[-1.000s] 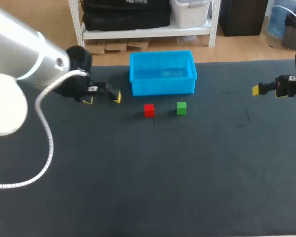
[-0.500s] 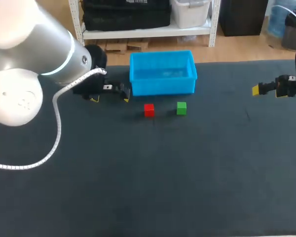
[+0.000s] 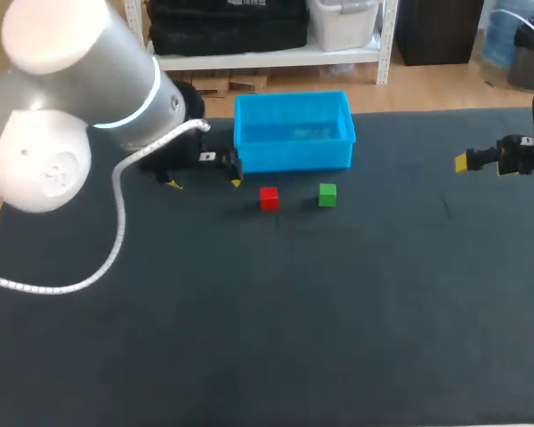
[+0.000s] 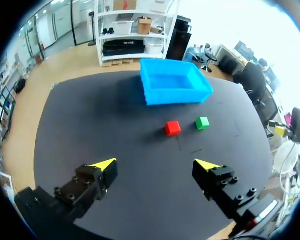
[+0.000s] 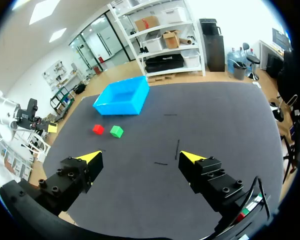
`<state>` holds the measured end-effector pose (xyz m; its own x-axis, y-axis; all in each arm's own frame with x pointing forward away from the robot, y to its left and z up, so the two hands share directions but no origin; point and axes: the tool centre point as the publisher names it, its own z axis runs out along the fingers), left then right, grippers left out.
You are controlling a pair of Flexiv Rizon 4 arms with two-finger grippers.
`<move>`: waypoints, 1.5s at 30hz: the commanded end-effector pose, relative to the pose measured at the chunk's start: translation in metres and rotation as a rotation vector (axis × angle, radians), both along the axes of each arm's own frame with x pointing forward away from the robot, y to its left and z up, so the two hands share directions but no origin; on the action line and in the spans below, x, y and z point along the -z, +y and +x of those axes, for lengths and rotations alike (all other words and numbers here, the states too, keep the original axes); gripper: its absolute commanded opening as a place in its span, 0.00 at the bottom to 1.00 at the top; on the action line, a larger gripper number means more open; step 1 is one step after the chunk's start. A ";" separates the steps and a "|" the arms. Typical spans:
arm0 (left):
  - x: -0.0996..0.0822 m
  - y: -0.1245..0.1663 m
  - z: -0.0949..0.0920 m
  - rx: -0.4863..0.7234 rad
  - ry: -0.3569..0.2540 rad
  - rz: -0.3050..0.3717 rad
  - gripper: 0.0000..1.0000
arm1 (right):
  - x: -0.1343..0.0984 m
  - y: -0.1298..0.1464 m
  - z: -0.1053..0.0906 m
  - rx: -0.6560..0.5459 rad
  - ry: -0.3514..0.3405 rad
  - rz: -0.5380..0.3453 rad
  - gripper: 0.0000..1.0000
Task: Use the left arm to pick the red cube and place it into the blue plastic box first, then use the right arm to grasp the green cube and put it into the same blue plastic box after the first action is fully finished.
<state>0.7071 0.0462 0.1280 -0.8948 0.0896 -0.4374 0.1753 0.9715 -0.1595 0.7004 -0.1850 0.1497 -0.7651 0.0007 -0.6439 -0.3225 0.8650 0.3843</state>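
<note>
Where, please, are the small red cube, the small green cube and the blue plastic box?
small red cube (image 3: 268, 197): head view, on its top face.
small green cube (image 3: 327, 194): head view, on its top face.
blue plastic box (image 3: 294, 157): head view, on its front wall.

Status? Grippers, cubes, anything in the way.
Left gripper open, empty, short of red cube. Right gripper open, empty. Green cube beside red, both outside blue plastic box. Nothing blocking.
</note>
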 end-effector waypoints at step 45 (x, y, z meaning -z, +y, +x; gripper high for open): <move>0.082 -0.079 0.077 -0.193 0.263 0.108 1.00 | 0.000 0.000 0.000 0.000 0.001 -0.001 1.00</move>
